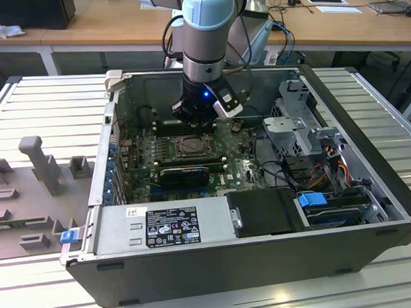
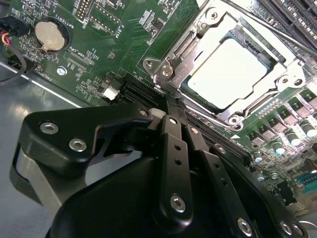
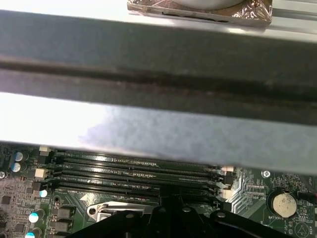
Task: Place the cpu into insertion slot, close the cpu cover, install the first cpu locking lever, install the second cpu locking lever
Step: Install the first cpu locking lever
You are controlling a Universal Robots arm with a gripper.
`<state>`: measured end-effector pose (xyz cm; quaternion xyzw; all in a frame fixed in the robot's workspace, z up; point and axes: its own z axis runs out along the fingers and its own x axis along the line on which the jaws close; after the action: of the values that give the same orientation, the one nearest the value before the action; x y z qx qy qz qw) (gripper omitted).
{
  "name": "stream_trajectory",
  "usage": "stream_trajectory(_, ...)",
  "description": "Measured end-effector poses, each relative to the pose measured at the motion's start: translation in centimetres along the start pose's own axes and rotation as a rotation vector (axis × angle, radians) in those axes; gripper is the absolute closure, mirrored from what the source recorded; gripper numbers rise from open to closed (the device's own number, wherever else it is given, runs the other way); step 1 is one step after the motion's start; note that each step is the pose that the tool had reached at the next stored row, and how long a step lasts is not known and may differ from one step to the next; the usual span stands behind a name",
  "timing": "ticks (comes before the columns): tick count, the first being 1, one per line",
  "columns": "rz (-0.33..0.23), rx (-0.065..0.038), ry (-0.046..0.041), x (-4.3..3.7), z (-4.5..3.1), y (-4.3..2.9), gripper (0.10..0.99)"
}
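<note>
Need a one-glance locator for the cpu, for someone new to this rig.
Find the open computer case and the green board on its floor. Mid-board sits a socket under a silvery cover. The cpu is the pale, flat square in the cover's window, unlike the long black memory slots nearby.

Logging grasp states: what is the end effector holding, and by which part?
Nothing: the end effector is shut and empty beside the cpu cover, with the cpu already seated.

The exterior view sits high and well back, looking down into the open computer case (image 1: 261, 192). Both wrist views ride right over the motherboard (image 2: 124, 39) (really close), sharing the coin battery (image 2: 49, 35) and socket area.
</note>
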<state>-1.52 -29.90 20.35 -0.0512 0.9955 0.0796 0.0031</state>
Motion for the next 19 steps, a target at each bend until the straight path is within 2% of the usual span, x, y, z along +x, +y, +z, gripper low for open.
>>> stream_trajectory(5,0.000,0.008,0.0008,0.00,0.10,-0.01,0.980)
stream_trajectory(14,0.000,0.011,0.0010,0.00,0.22,-0.03,0.980)
stream_trajectory(16,0.000,0.010,0.0007,-0.01,0.03,0.01,0.980)
stream_trajectory(19,0.000,0.011,0.0008,-0.02,-1.11,0.18,0.980)
